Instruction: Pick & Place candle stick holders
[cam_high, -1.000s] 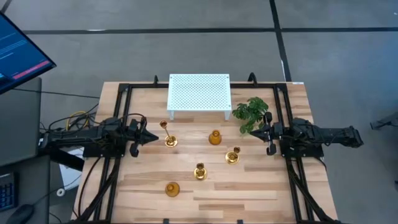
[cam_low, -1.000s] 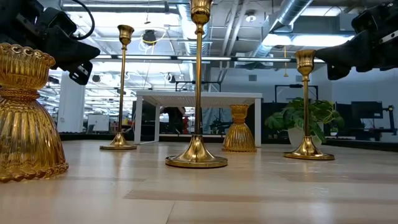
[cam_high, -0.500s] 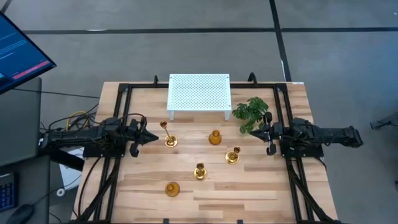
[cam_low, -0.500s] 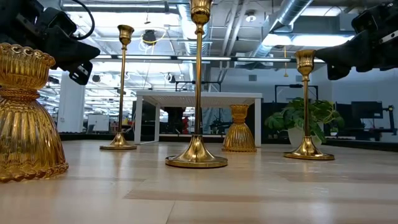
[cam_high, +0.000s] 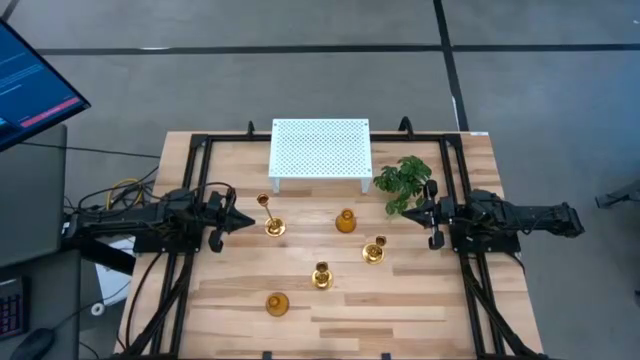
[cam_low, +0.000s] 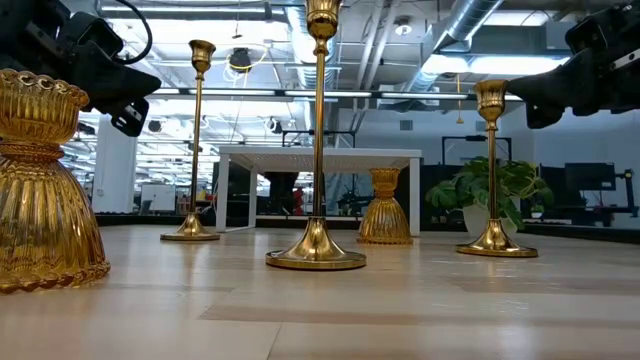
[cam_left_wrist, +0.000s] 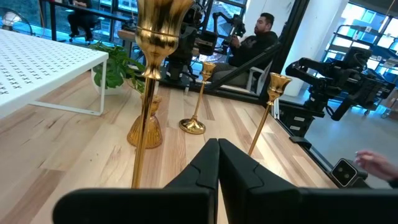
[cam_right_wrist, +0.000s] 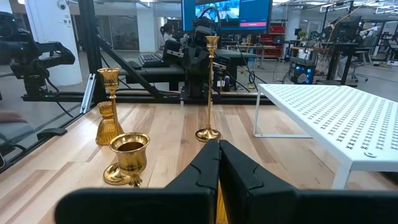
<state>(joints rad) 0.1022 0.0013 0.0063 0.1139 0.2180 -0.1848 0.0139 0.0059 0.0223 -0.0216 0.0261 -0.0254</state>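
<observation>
Robotics lab, exposed ducts, monitors, more rigs

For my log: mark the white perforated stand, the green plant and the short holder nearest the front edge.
white perforated stand (cam_high: 320, 148), high view, top panel.
green plant (cam_high: 403, 180), high view, leaves.
short holder (cam_high: 276, 303), high view, top.

Counts on the table
Three tall gold candle stick holders, two short bulbous ones, one white perforated stand, one leafy plant.
</observation>
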